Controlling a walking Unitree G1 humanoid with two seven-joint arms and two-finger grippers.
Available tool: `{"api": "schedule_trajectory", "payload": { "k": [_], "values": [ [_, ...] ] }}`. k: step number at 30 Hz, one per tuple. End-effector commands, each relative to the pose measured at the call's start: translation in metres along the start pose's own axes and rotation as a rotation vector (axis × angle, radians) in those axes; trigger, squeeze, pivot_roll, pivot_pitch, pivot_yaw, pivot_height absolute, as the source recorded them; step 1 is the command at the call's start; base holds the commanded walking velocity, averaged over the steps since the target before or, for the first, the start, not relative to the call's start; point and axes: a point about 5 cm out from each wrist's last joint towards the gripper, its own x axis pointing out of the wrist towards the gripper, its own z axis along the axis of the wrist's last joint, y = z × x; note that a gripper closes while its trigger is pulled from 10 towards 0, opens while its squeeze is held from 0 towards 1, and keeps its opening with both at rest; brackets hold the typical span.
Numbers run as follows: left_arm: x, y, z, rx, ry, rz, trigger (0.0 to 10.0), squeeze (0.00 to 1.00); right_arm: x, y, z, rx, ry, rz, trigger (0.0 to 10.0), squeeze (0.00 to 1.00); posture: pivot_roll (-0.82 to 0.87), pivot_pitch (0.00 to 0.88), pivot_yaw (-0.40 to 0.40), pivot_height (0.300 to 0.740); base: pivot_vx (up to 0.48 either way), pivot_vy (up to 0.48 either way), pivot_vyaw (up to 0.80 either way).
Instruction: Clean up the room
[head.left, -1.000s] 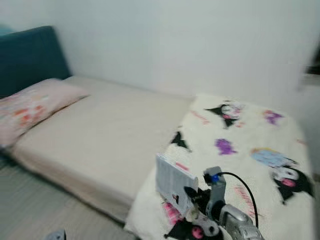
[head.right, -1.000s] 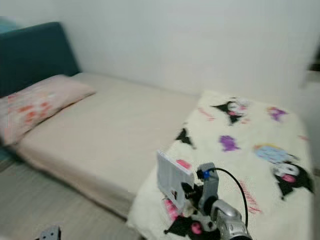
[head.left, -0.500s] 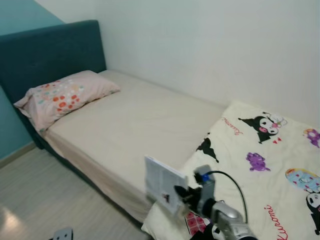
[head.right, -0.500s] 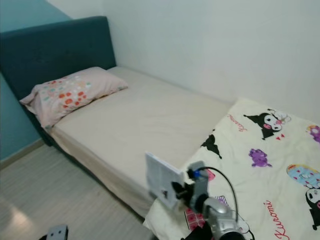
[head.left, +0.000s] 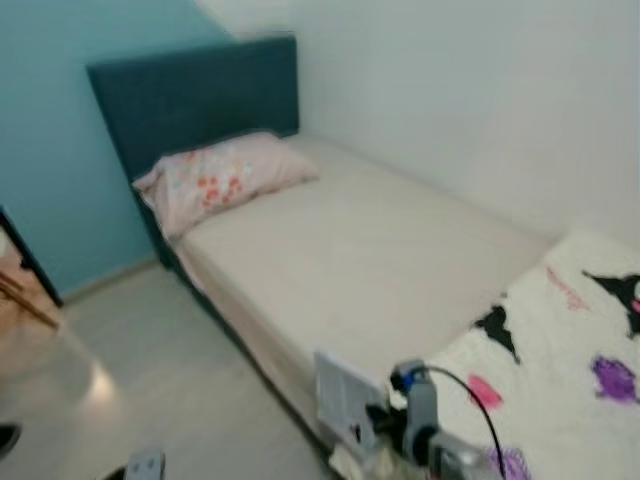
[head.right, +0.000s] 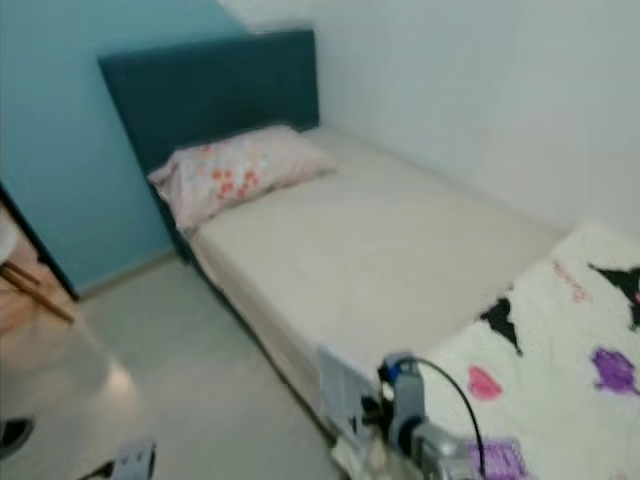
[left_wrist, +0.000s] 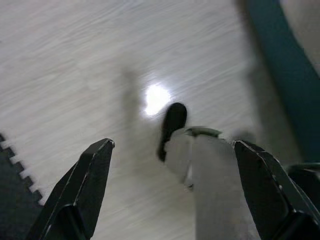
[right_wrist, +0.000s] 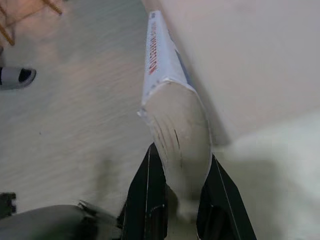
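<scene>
Pale wood-look flooring (head.left: 150, 370) lies beside a low bed with a bare beige mattress (head.left: 370, 260). A thin white booklet with printed pages (right_wrist: 170, 105) is clamped between the right gripper (right_wrist: 172, 200)'s two black fingers and is held upright over the mattress's near edge, just beside a cream cartoon-print blanket (head.left: 570, 340). A pink floral pillow (head.left: 225, 180) is propped against a teal padded headboard (head.left: 190, 90). Low over the floor, the left gripper (left_wrist: 175, 175) is seen with fingers spread wide, a pale grey object with a black end visible between them.
</scene>
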Motion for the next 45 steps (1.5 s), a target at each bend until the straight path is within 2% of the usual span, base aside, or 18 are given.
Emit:
{"api": "schedule_trajectory", "payload": {
  "k": [1, 12, 13, 16, 17, 18, 19, 22, 23, 26, 37, 45],
  "values": [
    [0.0, 0.0, -0.002, 0.027, 0.009, -0.004, 10.0, 0.0, 0.001, 0.003, 0.002, -0.001, -0.031, 0.013, 0.0, 0.0, -0.05, 0.0, -0.035, 0.74, 0.0, 0.0, 0.68],
    [0.0, -0.001, -0.002, 0.017, 0.003, -0.036, 10.0, 0.0, -0.001, 0.0, -0.006, -0.003, 0.005, -0.027, 0.0, 0.0, -0.06, 0.0, -0.03, 0.74, 0.034, 0.0, 0.62],
    [-0.001, 0.0, -0.003, 0.02, 0.004, -0.034, 10.0, 0.0, -0.001, -0.001, -0.009, -0.013, 0.03, -0.047, 8.6, 0.0, -0.06, 0.0, -0.029, 0.74, 0.48, 0.0, 0.0],
    [-0.001, 0.0, -0.004, 0.022, 0.006, -0.031, 10.0, 0.0, -0.001, -0.001, -0.011, -0.022, 0.047, -0.061, 8.6, 0.0, -0.06, 0.0, -0.029, 0.74, 0.48, 0.0, 0.0],
    [-0.001, 0.001, -0.004, 0.025, 0.008, -0.026, 10.0, 0.0, -0.001, -0.002, -0.011, -0.023, 0.047, -0.066, 8.3, 0.0, -0.06, 0.0, -0.029, 0.74, 0.48, 0.0, 0.0],
    [-0.001, 0.002, -0.005, 0.026, 0.009, -0.023, 10.0, 0.0, -0.001, -0.002, -0.011, -0.023, 0.039, -0.063, 9.7, 0.0, -0.06, 0.0, -0.028, 0.74, 0.48, 0.0, 0.0],
    [-0.001, 0.003, -0.005, 0.026, 0.009, -0.02, 10.0, 0.0, -0.001, -0.002, -0.009, -0.02, 0.028, -0.058, 10.0, 0.0, -0.06, 0.0, -0.028, 0.74, 0.48, 0.0, 0.0],
    [-0.001, 0.003, -0.005, 0.026, 0.009, -0.018, 10.0, 0.0, -0.001, -0.002, -0.008, -0.02, 0.02, -0.053, 10.0, 0.0, -0.06, 0.0, -0.028, 0.74, 0.48, 0.0, 0.0],
    [-0.001, 0.004, -0.004, 0.023, 0.008, -0.017, 10.0, 0.0, -0.001, -0.003, -0.003, -0.052, 0.009, -0.043, 10.0, 0.0, -0.06, 0.0, -0.027, 0.74, 0.48, 0.0, 0.79],
    [-0.001, 0.004, -0.003, 0.022, 0.005, -0.017, 10.0, 0.0, 0.0, -0.003, 0.002, -0.067, -0.008, -0.031, 10.0, 0.0, -0.06, 0.0, -0.028, 0.74, 0.48, 0.0, 0.78],
    [0.001, -0.003, 0.006, 0.001, -0.029, -0.037, 10.0, 0.0, 0.003, -0.004, 0.014, -0.049, -0.062, -0.045, 10.0, 0.0, -0.06, 0.0, -0.029, 0.74, 0.48, 0.0, 0.63],
    [0.004, -0.02, 0.041, 0.025, -0.141, -0.106, 10.0, 0.0, 0.004, -0.01, 0.022, -0.031, -0.083, -0.099, 10.0, 0.0, -0.06, 0.0, -0.032, 0.74, 0.48, 0.0, 0.0]
  ]
}}
